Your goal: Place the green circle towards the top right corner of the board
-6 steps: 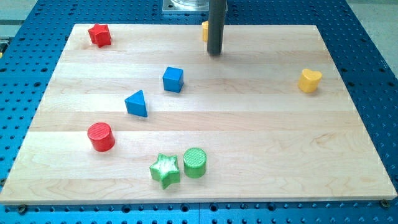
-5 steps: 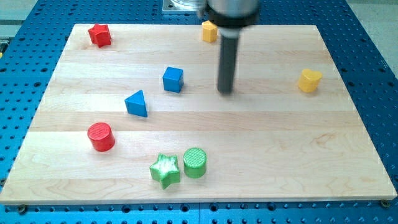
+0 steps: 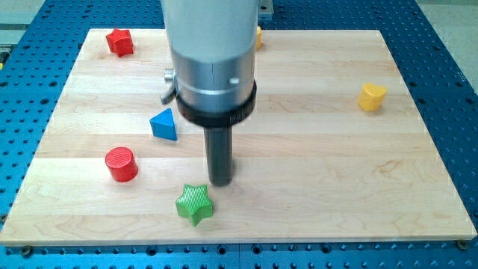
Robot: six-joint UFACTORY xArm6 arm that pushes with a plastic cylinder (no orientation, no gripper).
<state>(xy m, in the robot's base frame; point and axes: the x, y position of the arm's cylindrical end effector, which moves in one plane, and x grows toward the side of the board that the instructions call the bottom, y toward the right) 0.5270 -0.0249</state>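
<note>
The green circle does not show anywhere in the camera view; the rod and the arm's wide body cover the middle of the board (image 3: 336, 179). My tip (image 3: 220, 182) rests on the board in the lower middle, just above and to the right of the green star (image 3: 195, 204). There is a small gap between the tip and the star.
A red cylinder (image 3: 121, 164) stands at the lower left and a blue triangle (image 3: 164, 125) above it. A red star (image 3: 119, 41) is at the top left. A yellow heart (image 3: 372, 97) is at the right. A yellow block (image 3: 258, 36) peeks out at the top edge.
The rod has swept from the top middle down to the lower middle, beside the green star. The green circle and the blue cube are no longer visible. The star has shifted slightly left.
</note>
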